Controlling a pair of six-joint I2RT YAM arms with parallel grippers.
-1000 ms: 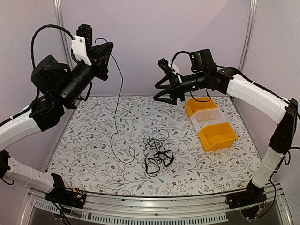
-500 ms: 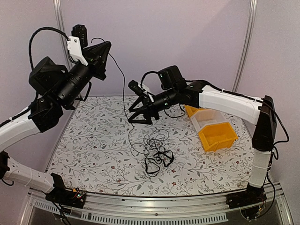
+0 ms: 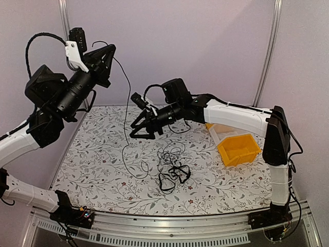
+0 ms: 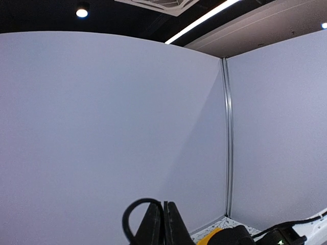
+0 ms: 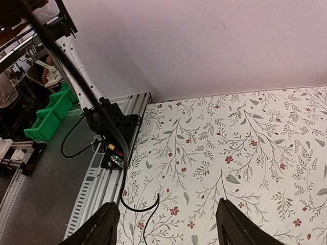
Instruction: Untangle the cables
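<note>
A tangle of thin black cables [image 3: 172, 165] lies on the flowered mat. One black cable [image 3: 125, 110] rises beside it to my left gripper [image 3: 109, 50], which is held high at the left and shut on it. In the left wrist view the shut fingers [image 4: 164, 204] have a black loop [image 4: 129, 218] of cable beside them. My right gripper [image 3: 136, 130] hangs open above the mat, just right of that hanging cable. The right wrist view shows the open gripper [image 5: 167, 203] with nothing between its fingers and the cable's end [image 5: 139, 208] curling on the mat below.
Yellow bin [image 3: 239, 149] and a white bin [image 3: 222, 129] stand at the mat's right, behind the right arm. The table's metal rail [image 3: 154, 234] runs along the near edge. Purple walls close in the back and sides.
The right arm has swung left from over the bins to beside the hanging cable, jaws still open. The left gripper has shifted slightly left and up with its cable.
</note>
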